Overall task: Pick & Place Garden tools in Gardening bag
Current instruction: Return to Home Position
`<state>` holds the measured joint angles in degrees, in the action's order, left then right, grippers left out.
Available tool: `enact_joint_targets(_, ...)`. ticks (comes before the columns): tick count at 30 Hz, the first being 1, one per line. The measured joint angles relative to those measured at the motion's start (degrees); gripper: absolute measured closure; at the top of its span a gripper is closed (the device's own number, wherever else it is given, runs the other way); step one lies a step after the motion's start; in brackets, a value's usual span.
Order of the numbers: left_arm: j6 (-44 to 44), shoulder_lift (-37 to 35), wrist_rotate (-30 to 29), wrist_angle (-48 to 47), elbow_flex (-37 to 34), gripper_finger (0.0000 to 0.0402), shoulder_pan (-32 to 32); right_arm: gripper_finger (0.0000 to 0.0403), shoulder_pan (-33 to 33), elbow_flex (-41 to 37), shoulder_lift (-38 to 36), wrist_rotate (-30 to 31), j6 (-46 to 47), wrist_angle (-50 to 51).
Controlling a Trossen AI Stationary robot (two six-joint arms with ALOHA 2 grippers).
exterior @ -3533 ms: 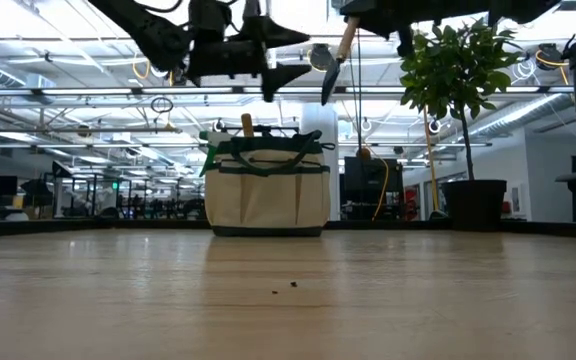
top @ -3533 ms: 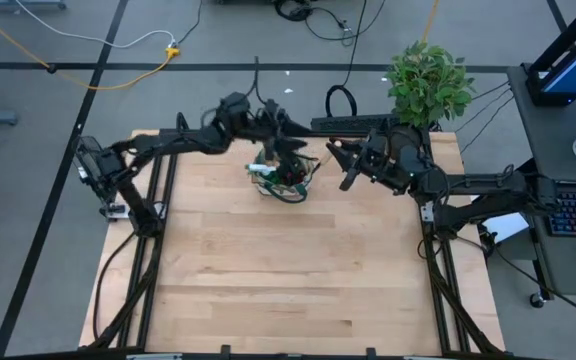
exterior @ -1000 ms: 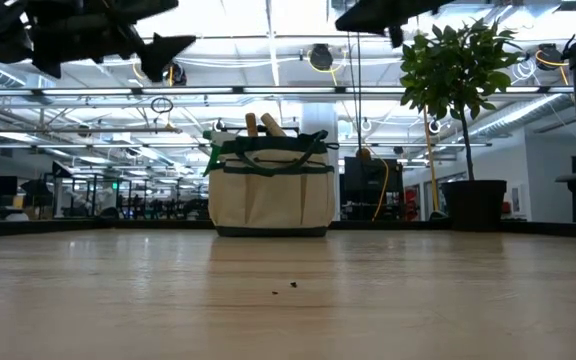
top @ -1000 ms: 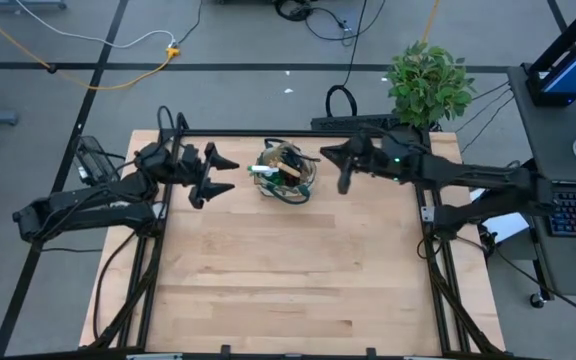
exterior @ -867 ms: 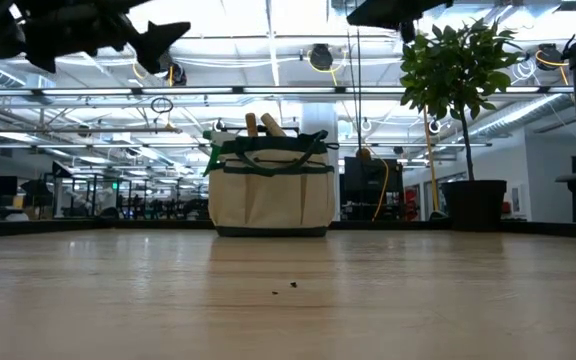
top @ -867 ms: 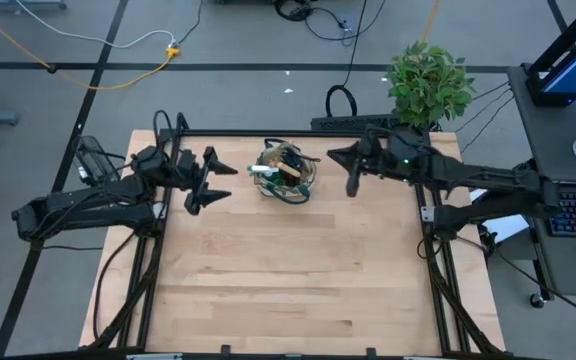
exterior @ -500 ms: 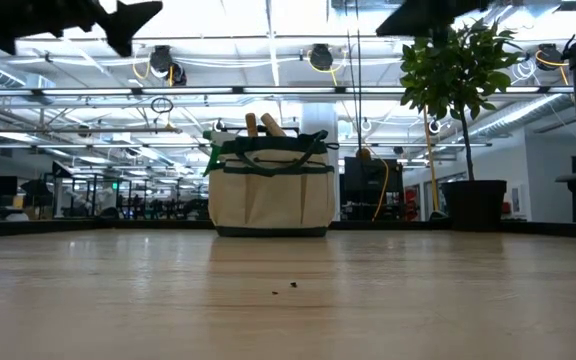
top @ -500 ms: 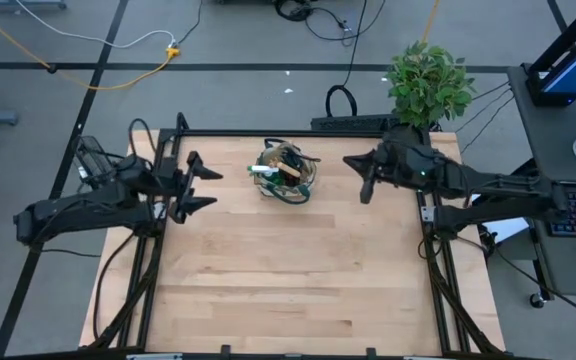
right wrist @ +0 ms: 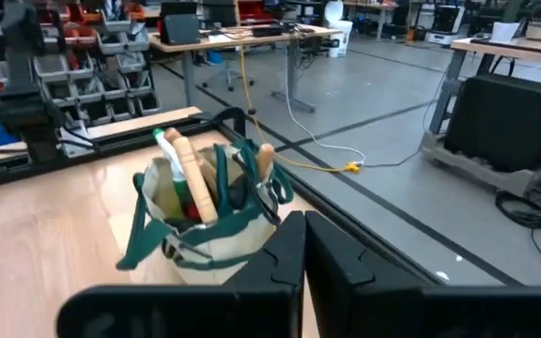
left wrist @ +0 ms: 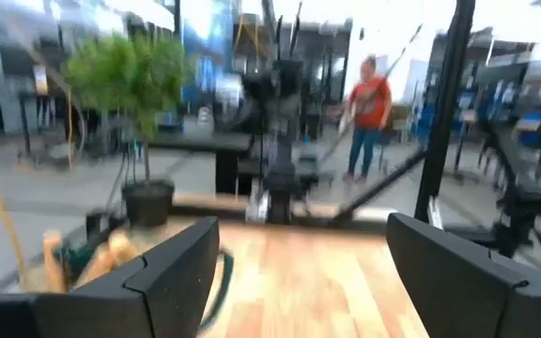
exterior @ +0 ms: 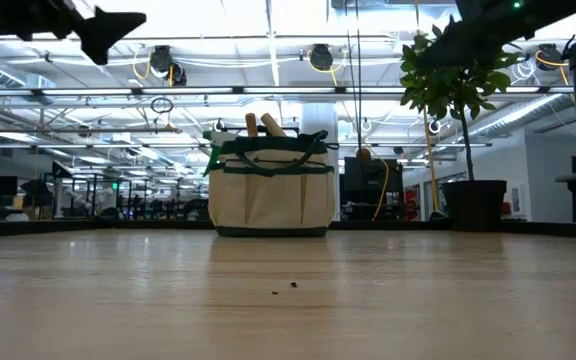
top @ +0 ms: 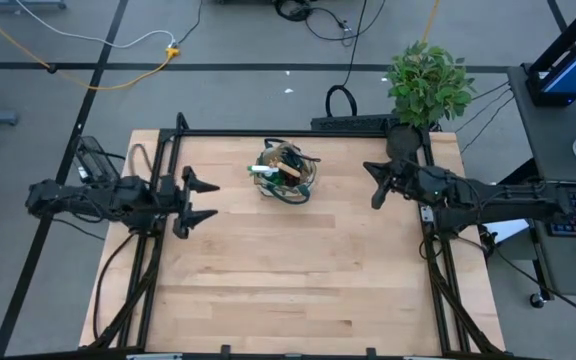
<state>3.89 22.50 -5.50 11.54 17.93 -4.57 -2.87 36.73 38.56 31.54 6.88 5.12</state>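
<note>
Soft and light, the gardening bag [exterior: 271, 200] stands far-centre on the desk [top: 288, 270], garden tools [right wrist: 193, 178] upright inside (its loop handles [right wrist: 136, 230] look the surest hold); left gripper [top: 214, 200] released at left, right gripper [right wrist: 302, 230] clenched empty at right.

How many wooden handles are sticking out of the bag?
2. The upright wooden handle and the leaning wooden handle stand side by side above the rim of the gardening bag; more may be hidden inside.
</note>
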Motion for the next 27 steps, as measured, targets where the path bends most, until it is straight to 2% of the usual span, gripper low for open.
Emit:
enact_joint_targets(7,-1.06,-12.26,-0.54,-1.00,-6.17,0.0091,0.14,0.0403,-0.04,-3.24,-8.11,-0.15,-2.38,0.85)
enact_joint_targets(12,-0.79,-19.38,-0.75,-9.23,-7.59,0.0091,0.14,0.0403,-0.02,-7.00,-14.41,-0.58,2.53,4.37)
enact_joint_targets(14,-1.08,-21.68,-0.36,-11.02,-7.57,0.0091,0.14,0.0403,-0.02,-9.66,-15.71,-3.65,2.63,5.10)
enact_joint_targets(19,-2.44,-22.19,2.50,-13.12,-7.52,0.0091,0.14,0.0403,0.02,-16.25,-17.09,-16.18,4.34,2.94)
enact_joint_targets(24,-2.63,-22.23,4.62,-13.06,-7.45,0.0091,0.14,0.0403,0.00,-21.10,-18.35,-16.67,5.92,-3.35)
enact_joint_targets(27,-3.46,-22.23,5.85,-13.18,-7.45,0.0091,0.14,0.0403,0.00,-22.07,-20.07,-16.65,6.15,-3.51)
